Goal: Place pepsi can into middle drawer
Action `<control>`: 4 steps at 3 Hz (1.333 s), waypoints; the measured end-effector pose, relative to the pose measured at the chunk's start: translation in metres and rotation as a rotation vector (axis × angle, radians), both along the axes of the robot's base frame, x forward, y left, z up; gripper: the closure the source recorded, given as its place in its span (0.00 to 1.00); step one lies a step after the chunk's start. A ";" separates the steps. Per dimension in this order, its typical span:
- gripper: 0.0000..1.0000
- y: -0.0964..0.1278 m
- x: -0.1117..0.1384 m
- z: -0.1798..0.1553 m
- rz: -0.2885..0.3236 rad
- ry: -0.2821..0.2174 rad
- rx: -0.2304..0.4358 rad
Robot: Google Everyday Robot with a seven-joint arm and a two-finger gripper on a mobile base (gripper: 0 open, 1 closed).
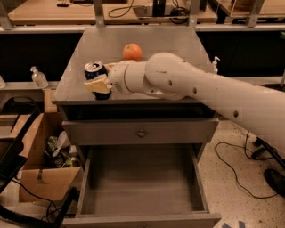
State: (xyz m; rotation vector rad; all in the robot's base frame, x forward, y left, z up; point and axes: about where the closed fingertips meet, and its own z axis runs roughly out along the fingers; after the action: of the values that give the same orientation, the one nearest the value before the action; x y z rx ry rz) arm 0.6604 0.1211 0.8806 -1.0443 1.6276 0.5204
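Grey wood forms the drawer (142, 176), pulled out below the table's front edge, its floor bare. Above it is a shut drawer front (178, 132) with a round knob (141, 132). Over the table's front-left corner the tool (99, 79) is clamped on the can (94, 69), a tan finger (98, 85) pressed across its side. The can tilts a little, and I cannot tell whether its base touches the table (147, 35). An orange (132, 51) lies nearer the far edge, apart from the arm (200, 89).

As I judge the risks, the can must pass out beyond the front edge before going down. Dropping too early would knock it on that edge or the knobbed front. A tilted can let go high could topple or roll in the drawer. The thick arm, swinging, could nudge the orange.

The table top is smooth, matte grey. By its left edge stand a cardboard box (38, 178) and a clear bottle (38, 77). Cables (236, 169) trail on the speckled floor by the right edge, and wooden benches (49, 11) run behind.
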 end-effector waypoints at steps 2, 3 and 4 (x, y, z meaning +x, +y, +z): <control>1.00 0.016 0.042 0.024 0.023 0.016 0.093; 1.00 -0.003 0.050 0.062 -0.002 0.007 0.121; 1.00 -0.024 0.036 0.090 -0.029 0.005 0.105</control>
State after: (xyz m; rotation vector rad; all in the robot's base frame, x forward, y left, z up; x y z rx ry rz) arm 0.6960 0.0973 0.9701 -0.9416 1.5996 0.5832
